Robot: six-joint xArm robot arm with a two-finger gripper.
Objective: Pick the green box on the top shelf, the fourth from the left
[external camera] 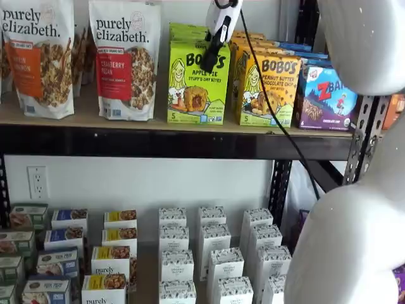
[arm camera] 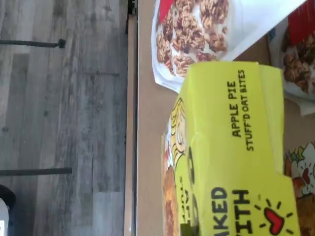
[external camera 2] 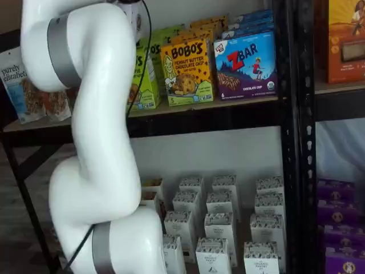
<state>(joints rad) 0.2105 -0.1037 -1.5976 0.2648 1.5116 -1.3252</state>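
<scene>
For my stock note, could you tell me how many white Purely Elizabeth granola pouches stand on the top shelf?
3: one pouch at the far left, then the orange-label pouch, red-label pouch beside the lime-green carton. More may hide behind.

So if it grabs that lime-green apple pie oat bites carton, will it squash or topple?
The lime-green cardboard carton looks stiff with flat faces, so it should probably hold its shape under a light squeeze. It stands tall and narrow on the tan wooden top shelf, so a push up high might tip it backward. The gripper's black fingers show in front of it.
</scene>
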